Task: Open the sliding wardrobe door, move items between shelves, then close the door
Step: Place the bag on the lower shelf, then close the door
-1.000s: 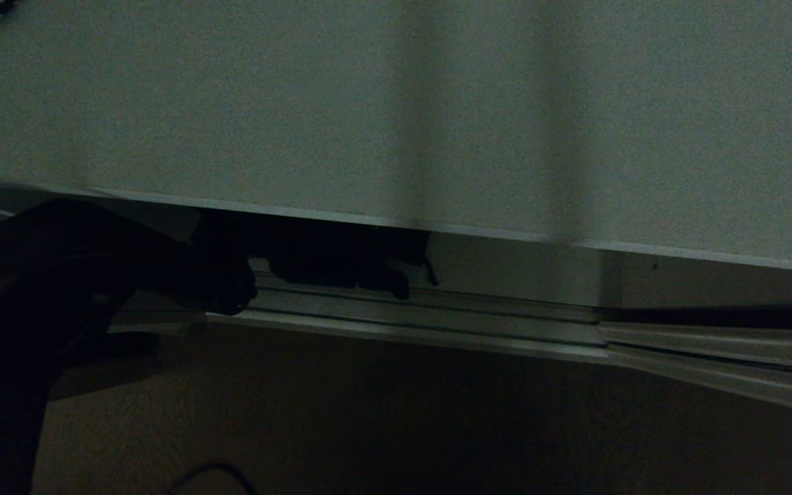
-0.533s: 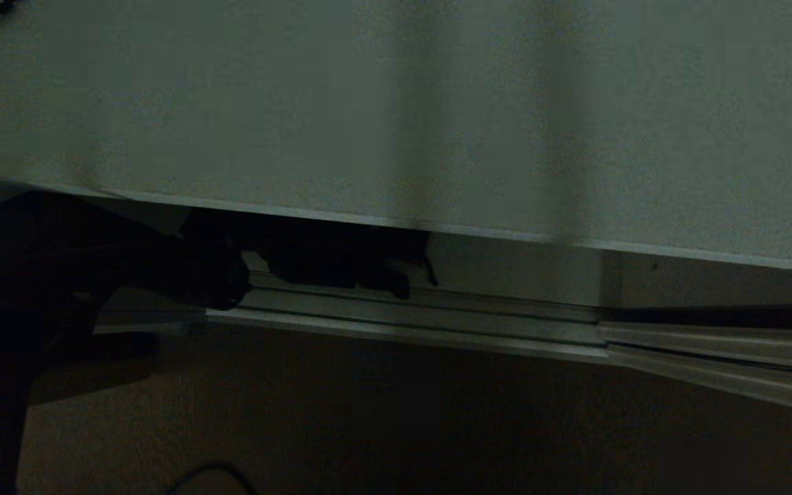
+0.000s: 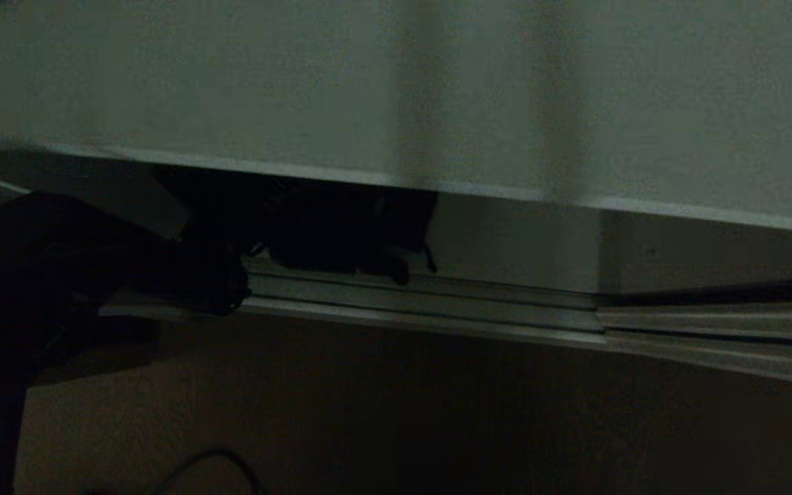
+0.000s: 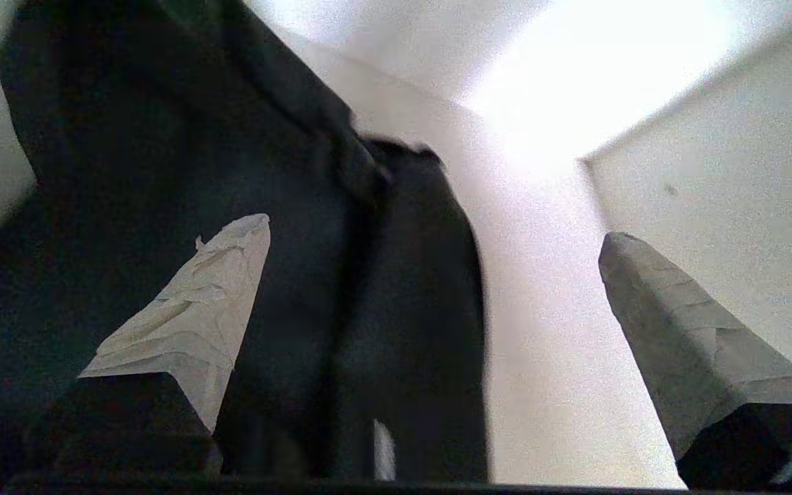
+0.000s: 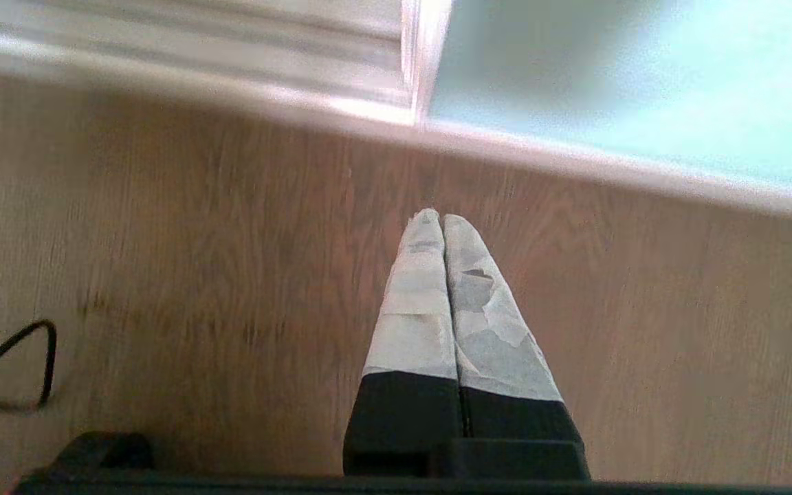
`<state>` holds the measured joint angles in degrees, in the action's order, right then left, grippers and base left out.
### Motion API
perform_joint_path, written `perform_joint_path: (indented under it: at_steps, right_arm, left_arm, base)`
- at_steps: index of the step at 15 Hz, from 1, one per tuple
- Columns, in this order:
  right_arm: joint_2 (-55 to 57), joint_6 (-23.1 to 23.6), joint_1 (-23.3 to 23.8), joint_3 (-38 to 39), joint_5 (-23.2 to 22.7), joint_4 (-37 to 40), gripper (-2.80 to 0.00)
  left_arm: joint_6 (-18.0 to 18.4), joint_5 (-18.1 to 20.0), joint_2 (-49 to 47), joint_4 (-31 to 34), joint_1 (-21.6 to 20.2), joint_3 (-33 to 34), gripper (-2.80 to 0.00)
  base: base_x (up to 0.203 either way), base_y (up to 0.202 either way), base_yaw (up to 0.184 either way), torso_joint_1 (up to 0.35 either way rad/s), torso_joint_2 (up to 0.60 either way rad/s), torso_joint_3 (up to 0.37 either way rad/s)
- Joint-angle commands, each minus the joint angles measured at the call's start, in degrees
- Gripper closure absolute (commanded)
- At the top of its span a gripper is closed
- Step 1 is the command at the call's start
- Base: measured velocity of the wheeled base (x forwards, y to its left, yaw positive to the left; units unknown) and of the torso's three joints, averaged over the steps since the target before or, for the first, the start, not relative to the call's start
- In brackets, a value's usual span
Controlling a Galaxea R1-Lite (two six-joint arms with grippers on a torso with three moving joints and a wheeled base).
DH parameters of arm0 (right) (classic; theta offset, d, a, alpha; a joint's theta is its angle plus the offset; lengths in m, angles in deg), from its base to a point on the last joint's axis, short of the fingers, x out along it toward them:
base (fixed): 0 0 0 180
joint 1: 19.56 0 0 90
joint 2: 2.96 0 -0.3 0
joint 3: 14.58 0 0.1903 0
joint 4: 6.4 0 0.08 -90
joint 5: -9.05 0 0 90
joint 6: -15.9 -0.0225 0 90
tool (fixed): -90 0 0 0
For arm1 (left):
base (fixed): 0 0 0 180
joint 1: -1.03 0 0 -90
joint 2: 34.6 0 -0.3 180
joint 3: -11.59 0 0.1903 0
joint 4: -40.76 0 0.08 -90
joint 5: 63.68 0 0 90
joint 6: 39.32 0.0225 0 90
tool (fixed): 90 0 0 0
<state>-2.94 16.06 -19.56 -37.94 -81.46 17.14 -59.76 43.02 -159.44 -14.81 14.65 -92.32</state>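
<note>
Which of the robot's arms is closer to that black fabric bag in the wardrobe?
Left. Its open end effector is right in front of the black fabric bag; the right end effector hangs shut over the wooden floor.

1. The head camera looks down from close to the wardrobe: a pale shelf (image 3: 396,89) fills the upper frame, the floor track (image 3: 423,313) crosses the middle, wooden floor (image 3: 437,419) lies below.
2. The left wrist camera sits low inside, tilted upward, very near the black bag (image 4: 245,275).
3. The right wrist camera faces the floor (image 5: 196,289); the track (image 5: 231,41) runs along its top, shared with the head view.
</note>
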Motion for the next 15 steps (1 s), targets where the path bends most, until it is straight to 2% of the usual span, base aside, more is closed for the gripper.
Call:
perform_joint_path:
  at_steps: [1,6,7,8,9,11,12,13,15]
  right_arm:
    - [-0.02,0.02,0.00,0.00,-0.02,0.01,0.00]
    - [-0.02,0.02,0.00,0.00,-0.02,0.01,0.00]
    - [-0.02,0.02,0.00,0.00,-0.02,0.01,0.00]
    - [-0.02,0.02,0.00,0.00,-0.02,0.01,0.00]
    - [-0.02,0.02,0.00,0.00,-0.02,0.01,0.00]
    - [-0.02,0.02,0.00,0.00,-0.02,0.01,0.00]
    - [-0.02,0.02,0.00,0.00,-0.02,0.01,0.00]
    - [-0.02,0.02,0.00,0.00,-0.02,0.01,0.00]
    - [-0.02,0.02,0.00,0.00,-0.02,0.01,0.00]
  left_arm:
    - [-0.12,0.09,0.13,-0.43,0.08,0.30,-2.80]
    - [0.01,0.02,1.15,-0.25,0.00,0.43,-2.80]
    - [0.50,-0.06,1.59,0.27,0.00,1.22,-2.80]
    - [3.21,0.13,2.74,1.97,0.00,2.54,-2.80]
    - [4.30,0.33,3.85,4.94,0.00,3.14,-2.80]
    - [4.22,0.38,5.03,7.97,0.00,3.53,-2.80]
    - [4.30,0.42,5.05,8.24,0.00,4.40,0.00]
    - [4.71,0.52,4.89,8.04,0.00,5.47,0.00]
    - [2.75,0.47,5.80,8.72,0.02,5.69,0.00]
  base:
    - [-0.199,0.000,-0.001,0.001,0.00,0.006]
    - [-0.180,0.000,0.000,0.002,0.00,0.001]
    - [0.000,0.000,0.000,0.000,0.00,0.000]
    - [0.000,0.000,0.000,0.000,0.00,0.000]
    - [0.000,0.000,0.000,0.000,0.00,0.000]
    - [0.000,0.000,0.000,0.000,0.00,0.000]
    - [0.000,0.000,0.000,0.000,0.00,0.000]
    - [0.000,0.000,0.000,0.000,0.00,0.000]
    - [0.000,0.000,0.000,0.000,0.00,0.000]
